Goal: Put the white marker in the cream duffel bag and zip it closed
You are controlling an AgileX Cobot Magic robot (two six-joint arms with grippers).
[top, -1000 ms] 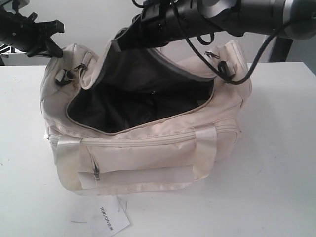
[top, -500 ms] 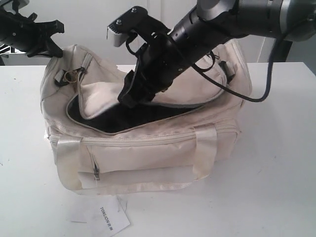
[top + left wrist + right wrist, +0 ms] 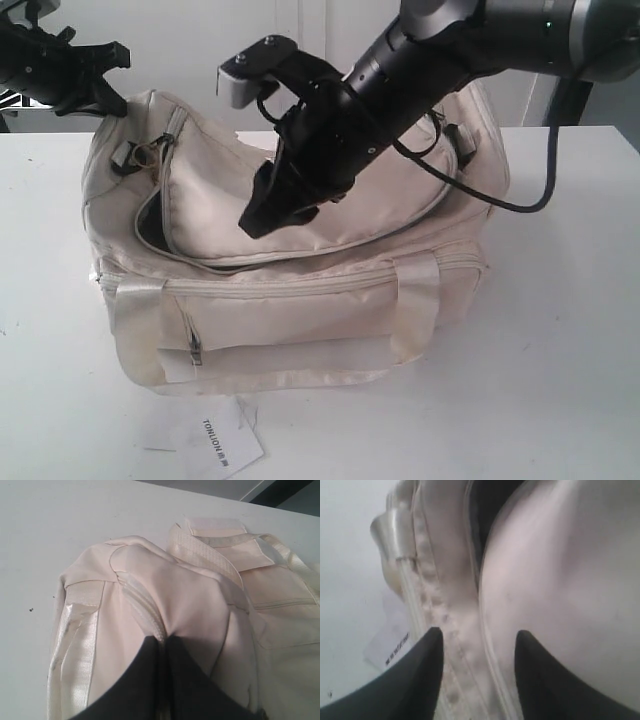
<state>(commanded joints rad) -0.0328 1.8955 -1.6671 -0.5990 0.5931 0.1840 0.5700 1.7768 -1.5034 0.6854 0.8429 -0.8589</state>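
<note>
You are working with a soft, limp cream duffel bag (image 3: 300, 300) sitting on the table (image 3: 560, 350). Its cloth is sagging and puckering wherever it is pulled, so it is likely going to shift rather than resist.

The white marker is not showing in any view. It may be lying inside under the top flap (image 3: 210, 195), but you cannot confirm that. The flap is lying down over the mouth, with a dark gap (image 3: 150, 228) showing at the left end, so the zip is looking unclosed.

Your left tool (image 3: 162, 640) is pinching a fold of fabric at the bag's left end, jaws together on the cloth, which is giving you an anchor. Your right tool (image 3: 479, 635) is hovering over the flap's edge beside the zip track (image 3: 432, 595), jaws apart and nothing between them.

For closing, the slider's pull tab is the place to take hold, not the slippery-looking satin handles (image 3: 415, 300). That tab is not showing clearly here. Judging by the slack cloth, you are going to need tension from the left tool so the track is lying straight. The paper tag (image 3: 215, 445) in front is not your concern.
</note>
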